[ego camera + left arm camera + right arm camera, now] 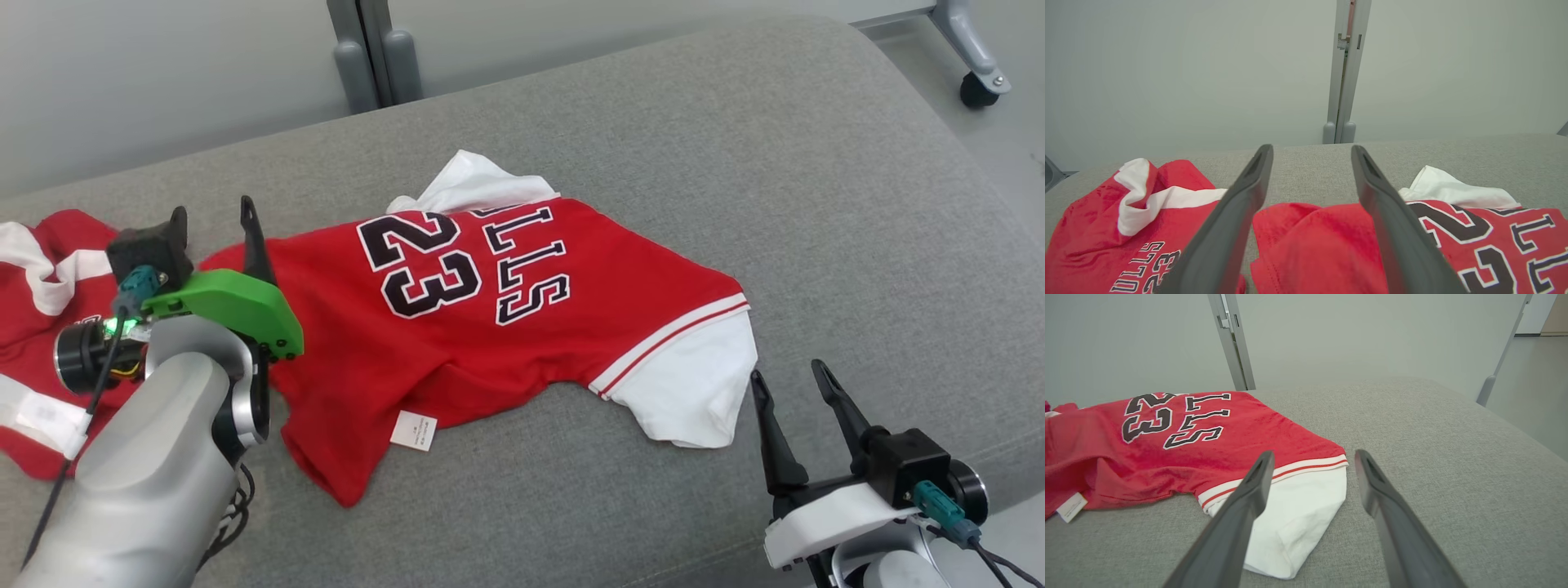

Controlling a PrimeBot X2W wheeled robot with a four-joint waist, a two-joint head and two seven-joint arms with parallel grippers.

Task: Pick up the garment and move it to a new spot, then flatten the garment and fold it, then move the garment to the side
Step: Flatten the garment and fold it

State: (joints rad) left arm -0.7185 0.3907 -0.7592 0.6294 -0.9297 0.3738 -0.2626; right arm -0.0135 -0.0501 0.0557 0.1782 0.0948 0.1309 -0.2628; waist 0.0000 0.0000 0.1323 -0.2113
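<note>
Head view gives us a broad grey upholstered cushion (816, 180) with a pale wall (163, 82) behind it. A grey post (367, 57) stands at the wall's seam, and a caster wheel (977, 88) rests on the pale floor at the far right. The garment (490, 327), a red jersey numbered 23 with white sleeves, lies rumpled across the cushion's middle, its care tag (414, 430) turned out near the front. A second red jersey (41, 278) sits bunched at the left end.

Our left gripper (212, 211) hangs over the garment's left edge, fingers spread wide. Our right gripper (788, 372), equally wide, stands just beside the white sleeve (694, 392).

The cushion rounds off along its front and its right side. Bare grey fabric lies open behind the garment and to its right.
</note>
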